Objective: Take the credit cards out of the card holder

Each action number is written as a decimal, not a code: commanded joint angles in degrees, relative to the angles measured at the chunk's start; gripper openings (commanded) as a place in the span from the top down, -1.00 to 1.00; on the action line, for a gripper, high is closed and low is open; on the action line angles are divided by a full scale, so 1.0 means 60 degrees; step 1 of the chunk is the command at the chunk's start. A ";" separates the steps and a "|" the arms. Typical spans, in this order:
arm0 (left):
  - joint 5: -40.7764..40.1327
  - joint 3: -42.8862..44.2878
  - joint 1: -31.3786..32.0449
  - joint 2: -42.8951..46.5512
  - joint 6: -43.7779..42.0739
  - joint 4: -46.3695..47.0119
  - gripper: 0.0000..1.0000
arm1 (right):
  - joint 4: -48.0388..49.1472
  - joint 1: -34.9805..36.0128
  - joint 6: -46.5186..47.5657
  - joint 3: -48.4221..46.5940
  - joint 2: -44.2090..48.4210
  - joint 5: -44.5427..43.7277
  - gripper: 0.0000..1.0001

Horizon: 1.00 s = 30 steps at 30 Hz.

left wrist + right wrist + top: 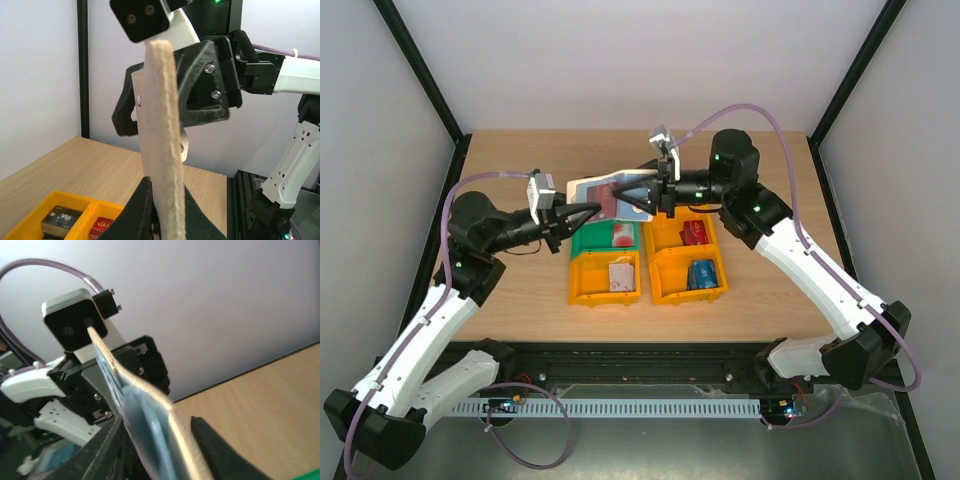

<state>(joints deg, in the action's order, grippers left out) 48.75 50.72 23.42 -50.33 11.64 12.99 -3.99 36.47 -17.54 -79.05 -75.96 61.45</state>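
Some cards (pixel 703 273) lie in the bins (pixel 605 299), while the holder (pixel 592 188), seemingly not empty, hangs clamped in the left pincer (pixel 586 212); the right pincer (pixel 636 196) is still closing on it.

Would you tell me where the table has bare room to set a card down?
Free: the table strip nearer than the bins, and the patch left of them. Crowded: the centre, where left gripper holds the card holder and right gripper is closing on it.

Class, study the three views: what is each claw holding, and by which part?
Only the left holds the card holder, in the air between them: the left claw pinches one end, the right claw is still closing on the opposite end.
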 commanded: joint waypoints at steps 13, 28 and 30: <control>0.0247 0.0341 -0.0519 0.0381 0.0236 0.0360 0.48 | 0.1009 -0.0538 -0.0760 -0.0044 0.0359 0.1551 0.97; 0.0646 0.0235 -0.0987 0.0137 0.0781 0.1128 0.21 | 0.1668 -0.0564 -0.1651 -0.0029 0.0174 0.2303 0.97; 0.0559 0.0364 -0.0726 0.0093 0.0367 0.0801 0.13 | 0.1730 -0.0521 -0.1679 -0.0025 0.0144 0.2200 0.97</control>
<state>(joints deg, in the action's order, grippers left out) 51.51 51.48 17.15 -49.21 15.81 17.32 1.87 32.93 -25.91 -79.02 -75.70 73.78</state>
